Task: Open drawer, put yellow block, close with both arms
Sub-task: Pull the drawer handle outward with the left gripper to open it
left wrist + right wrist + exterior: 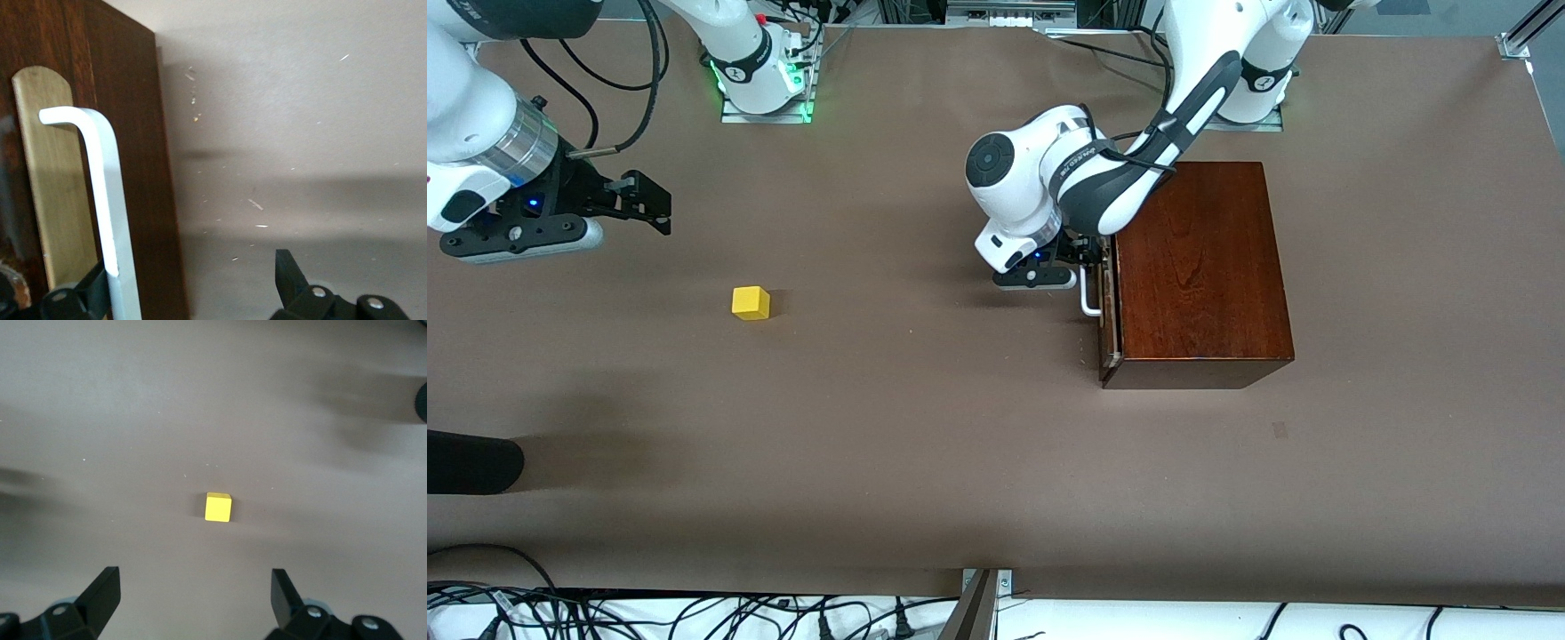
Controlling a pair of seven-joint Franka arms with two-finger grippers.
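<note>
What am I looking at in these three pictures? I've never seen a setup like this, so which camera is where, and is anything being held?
Two white robot arms work at a brown table. The wide picture comes from a high camera facing them; the other two come from cameras on each arm's wrist.

The left gripper is at the front of the drawer, in a dark wooden box. Its wrist view shows open fingers on either side of the white handle, not yet clamped. The drawer looks shut or nearly so.

The right gripper waits in the air at its own end of the table, open and empty. Its camera looks down on the yellow block, which lies alone on the table. Nothing is held.
</note>
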